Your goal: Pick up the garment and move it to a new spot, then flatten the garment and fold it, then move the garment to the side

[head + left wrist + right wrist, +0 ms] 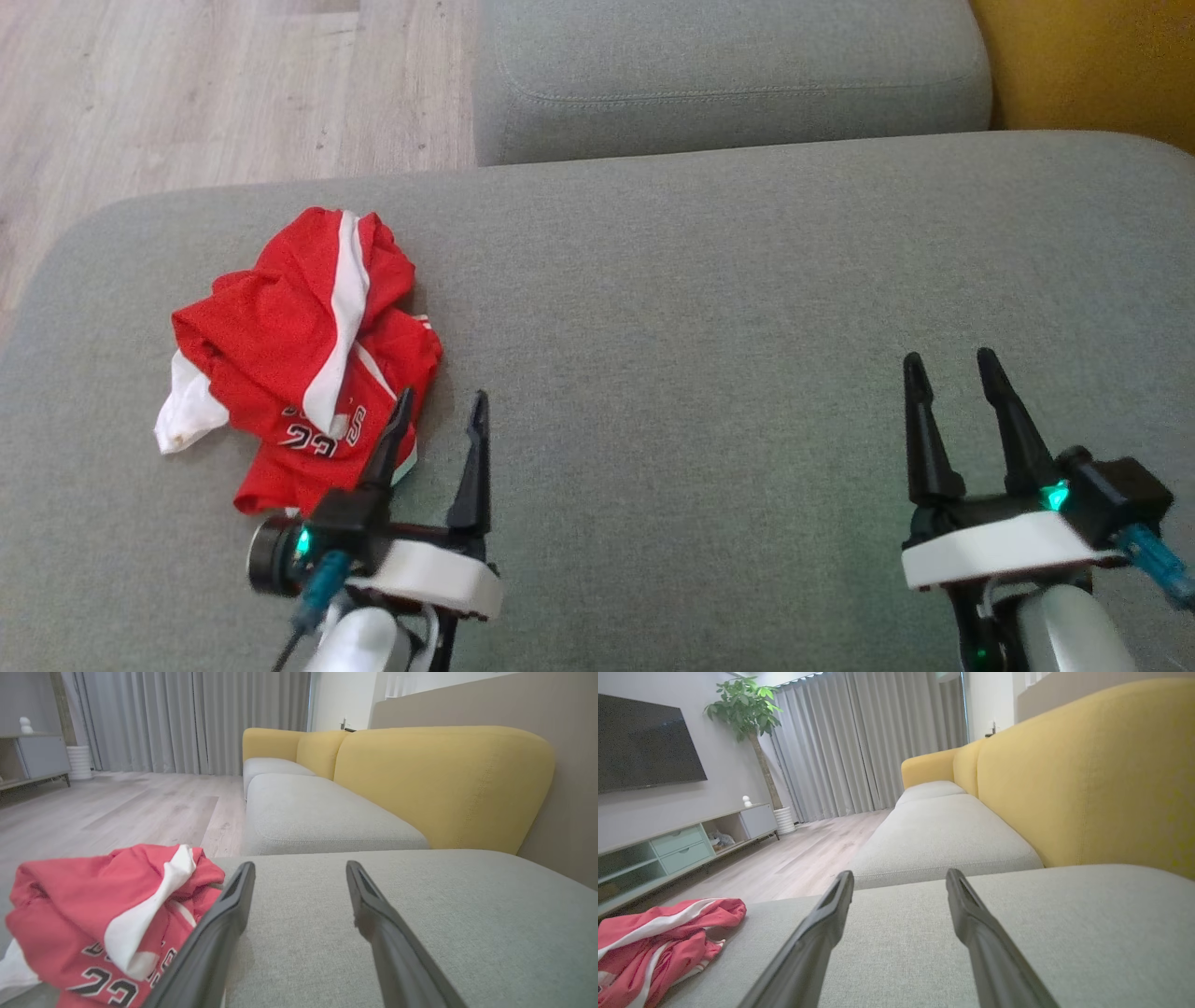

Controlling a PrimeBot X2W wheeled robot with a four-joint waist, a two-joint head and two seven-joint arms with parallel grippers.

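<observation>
Grey sofa cushion [700, 327] under a crumpled red garment [299, 355].
Our left gripper [443, 395] gapes empty just beside it; our right gripper [949, 357] gapes well apart.

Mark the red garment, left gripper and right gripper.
red garment [280, 345], head view, red cloth mid-heap.
left gripper [443, 395], head view, midway between the jaws.
right gripper [948, 357], head view, midway between the jaws.

Red jersey [280, 345] at left of the frame, white stripes, black numbers outlined in white. Grey sofa cushion [709, 308] beneath it, yellow backrest [444, 784], pale wood floor [187, 84].
</observation>
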